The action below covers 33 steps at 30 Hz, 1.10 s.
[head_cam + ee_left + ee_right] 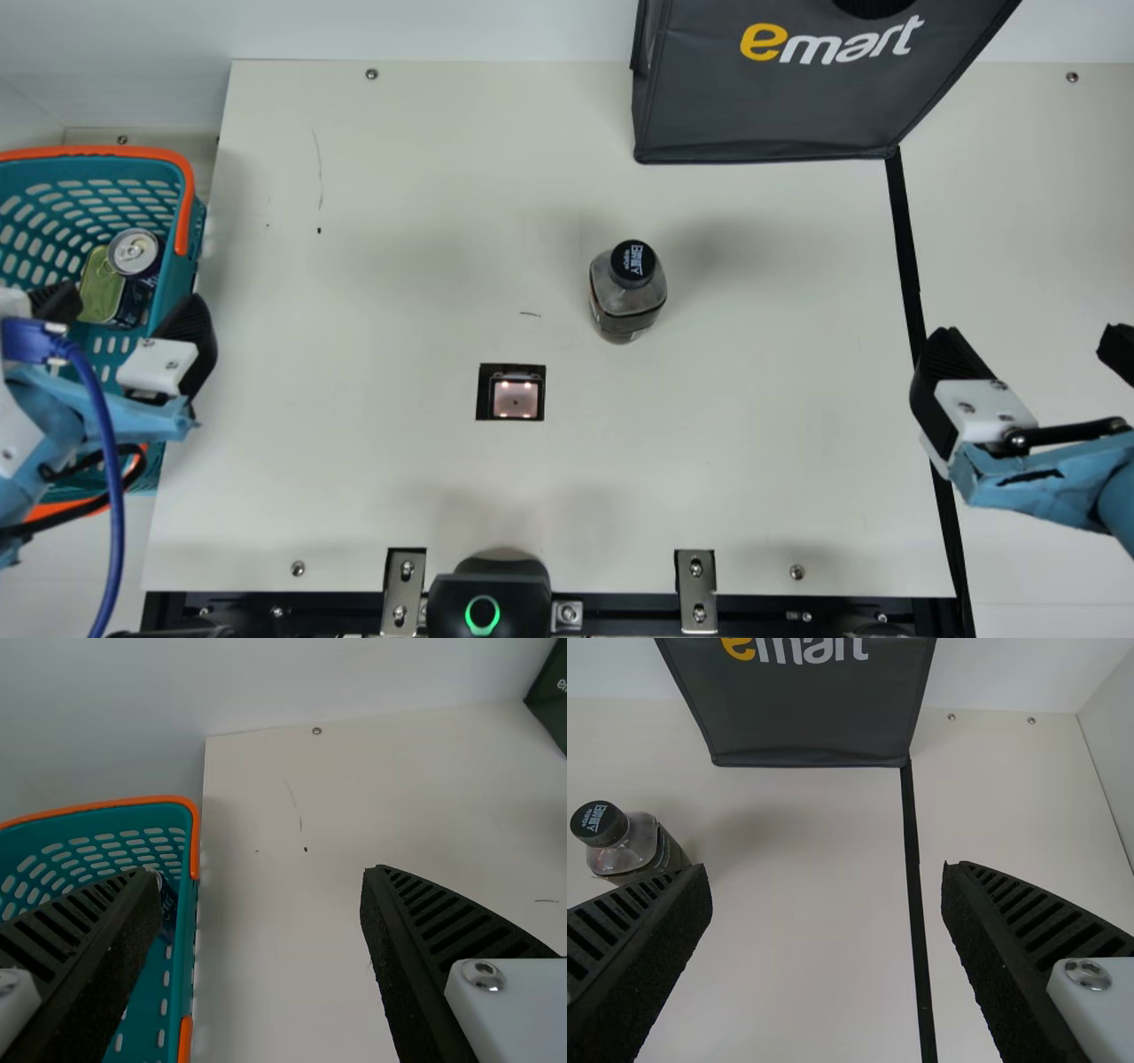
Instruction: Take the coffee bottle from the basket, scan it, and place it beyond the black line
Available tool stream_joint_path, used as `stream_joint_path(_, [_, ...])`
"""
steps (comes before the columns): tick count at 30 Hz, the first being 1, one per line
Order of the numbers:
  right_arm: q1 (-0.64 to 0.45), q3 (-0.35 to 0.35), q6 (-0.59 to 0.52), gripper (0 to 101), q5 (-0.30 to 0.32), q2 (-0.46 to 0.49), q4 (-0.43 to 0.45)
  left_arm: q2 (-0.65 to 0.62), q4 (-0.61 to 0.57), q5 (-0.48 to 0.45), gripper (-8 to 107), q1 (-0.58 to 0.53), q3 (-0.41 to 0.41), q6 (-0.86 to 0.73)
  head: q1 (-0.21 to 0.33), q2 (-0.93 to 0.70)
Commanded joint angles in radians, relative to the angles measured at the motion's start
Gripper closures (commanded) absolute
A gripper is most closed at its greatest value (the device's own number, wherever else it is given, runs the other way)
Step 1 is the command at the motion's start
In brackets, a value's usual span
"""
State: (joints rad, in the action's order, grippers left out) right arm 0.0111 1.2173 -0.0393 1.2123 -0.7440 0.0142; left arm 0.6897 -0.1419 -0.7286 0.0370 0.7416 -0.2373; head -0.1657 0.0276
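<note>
Coffee bottle (627, 292), one only, stands upright near the middle of the cream table (354, 496), out of the basket and short of the black line. Near it, toward the table's front, one small square scanner (516, 399) shows four points of light. From where I stand in the room, two grippers flank the scene, two ribbed fingers apiece. The left gripper (124, 312) hangs over the basket's side, jaws wide apart, nothing between them; one blue cable (112, 478) runs along its arm. The right gripper (1030, 344) hovers by the one black line (905, 239), its jaws likewise spread and holding nothing. One teal basket (97, 152) with orange trim sits at the left, with at least two metal containers inside: one round-topped can (135, 252) and one green-lidded tin (104, 285). One dark bag (771, 106) stands at the table's far edge, beside the line's end. Along the front edge, one black device (483, 594) with one green ring sits between two metal brackets (696, 592).
</note>
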Motion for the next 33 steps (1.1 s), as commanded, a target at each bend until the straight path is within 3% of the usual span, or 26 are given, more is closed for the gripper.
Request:
stream_joint_path(1, [0.000, 0.000, 0.000, 11, 0.000, 0.000, 0.000, -0.008, 0.005, -0.004, 9, 0.004, -0.003, 0.002, 0.027, 0.000])
stream_joint_path(33, [0.000, 0.000, 0.000, 11, -0.001, 0.000, 0.000, -0.118, 0.040, -0.087, 9, -0.011, -0.018, 0.062, 0.027, 0.000])
